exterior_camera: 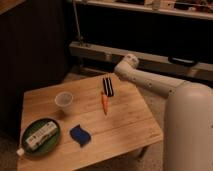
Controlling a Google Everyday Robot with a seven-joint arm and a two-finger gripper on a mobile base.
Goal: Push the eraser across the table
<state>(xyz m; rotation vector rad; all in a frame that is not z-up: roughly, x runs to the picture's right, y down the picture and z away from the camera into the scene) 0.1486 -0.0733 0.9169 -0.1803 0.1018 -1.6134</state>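
Progress: we judge the push is at its start. The eraser [107, 86] lies near the far edge of the table [132, 125], and most of the plank top lies ahead of it.
Done: as far as we can see, only the approach. The arm [150, 80] reaches in from the right toward the far edge.
Left: contact with the eraser, then the whole slide across the top.
Eraser: lying lengthwise from far to near, in the far middle of the table. Its near end is just beside the far end of the marker [104, 103].
Gripper [117, 75]: at the end of the arm, over the far edge, just beside the eraser's far right. It is dark against a dark backdrop, well above the table, and we cannot tell whether it is apart or together, or whether it touches the eraser.
Path: we think a push straight toward the near side would run into the marker. A push to the left would head toward the cup.
Cup [63, 100]: upright, left of the eraser and well apart from it. We see nothing inside.
Plate [52, 144]: green, at the near left corner. It holds a white tube [41, 133] lying slantwise.
Cap [20, 151]: small, white, at the plate's near left rim. We cannot tell what it belongs to.
Sponge [79, 134]: blue, on bare planks just right of the plate, in no container.
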